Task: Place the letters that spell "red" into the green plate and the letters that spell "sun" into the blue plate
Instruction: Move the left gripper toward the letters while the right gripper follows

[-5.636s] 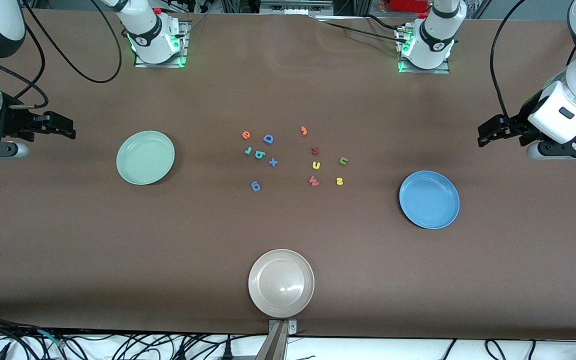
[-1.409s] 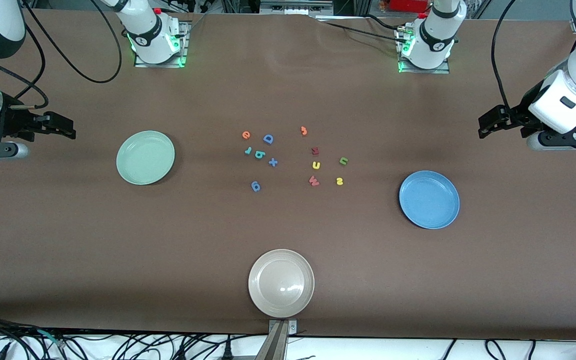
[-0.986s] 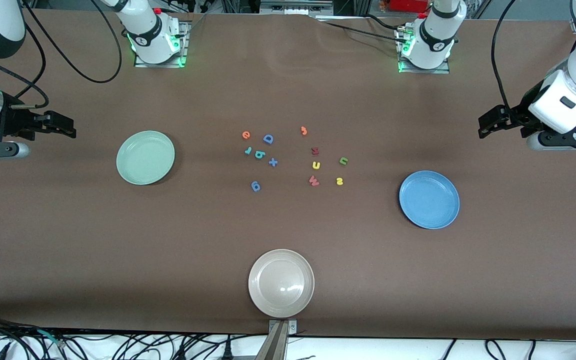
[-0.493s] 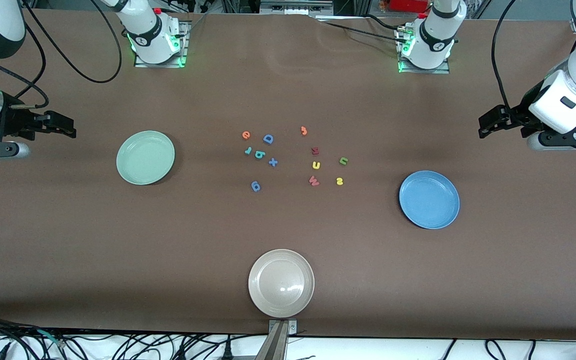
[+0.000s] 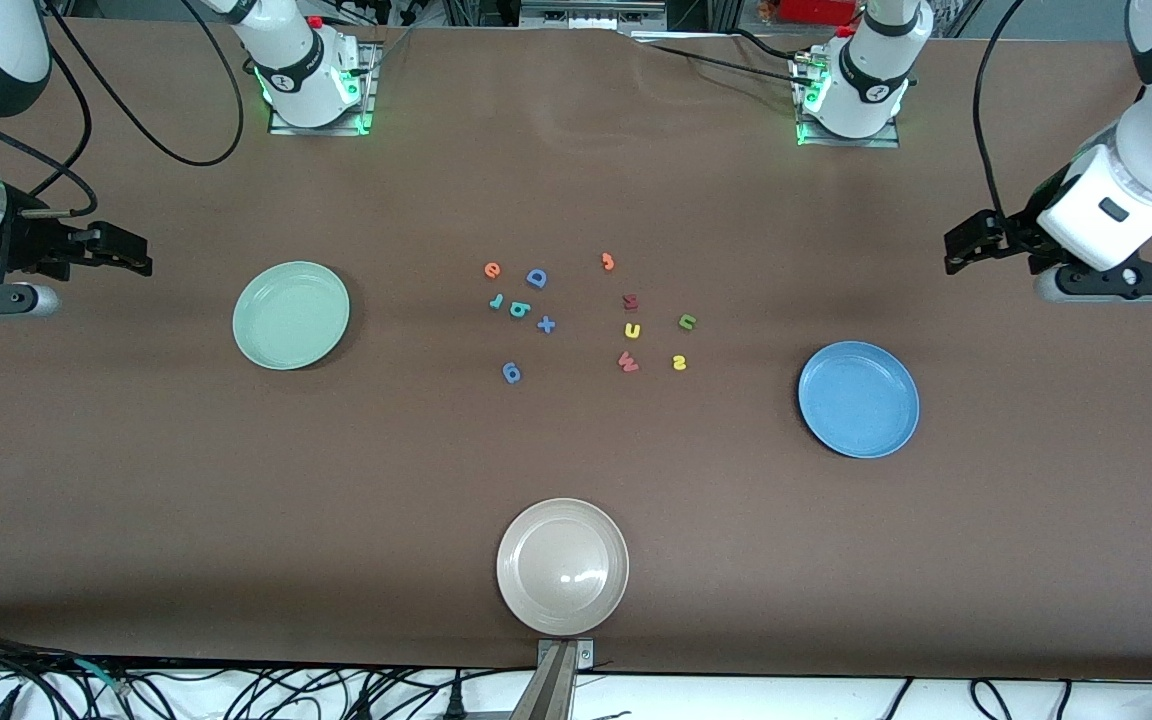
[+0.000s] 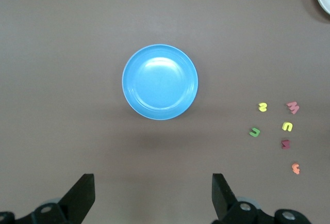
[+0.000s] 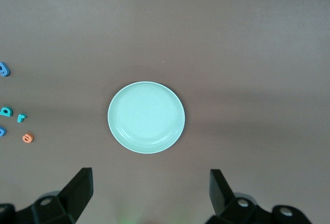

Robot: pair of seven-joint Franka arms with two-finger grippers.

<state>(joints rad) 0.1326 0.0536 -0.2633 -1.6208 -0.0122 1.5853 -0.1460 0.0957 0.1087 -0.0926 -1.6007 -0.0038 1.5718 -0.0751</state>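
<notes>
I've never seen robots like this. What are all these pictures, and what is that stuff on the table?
Two robot arms work at a brown table. One camera looks down on everything; two tiny cameras ride on the arms' wrists. The left gripper hangs open over the table near the blue plate. The right gripper hangs open near the green plate. Both hold nothing. Little foam letters lie between those plates, like the orange e and yellow s. A beige plate sits nearest the big camera.
</notes>
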